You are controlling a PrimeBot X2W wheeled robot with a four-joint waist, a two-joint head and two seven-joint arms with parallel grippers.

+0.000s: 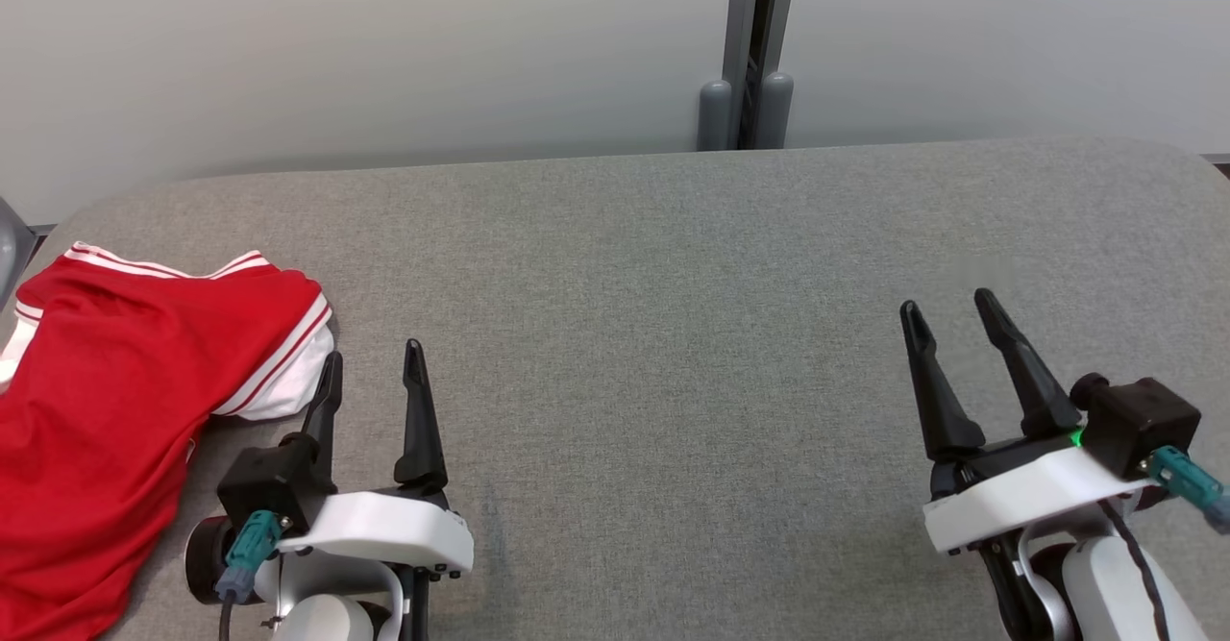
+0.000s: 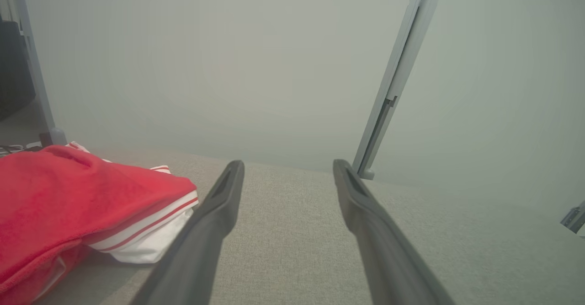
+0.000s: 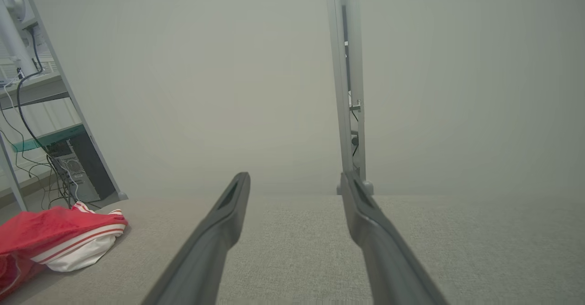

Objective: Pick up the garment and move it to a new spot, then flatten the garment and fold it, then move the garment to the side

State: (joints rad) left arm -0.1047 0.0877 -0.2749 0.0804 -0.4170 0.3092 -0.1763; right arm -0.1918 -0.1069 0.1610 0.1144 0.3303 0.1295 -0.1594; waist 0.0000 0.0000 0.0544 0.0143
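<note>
Garment [image 1: 106, 382] is lying bunched at my left edge of the grey table [image 1: 653, 333], red cloth with white-striped trim (a white fold is poking out on its right). My left gripper [image 1: 375, 357] is hanging just beside that fold, fingers standing wide and gripping nothing; whether the nearer finger is touching the cloth I cannot tell. My right gripper [image 1: 949, 303] is hanging well apart over bare table, fingers likewise standing wide, holding nothing.
</note>
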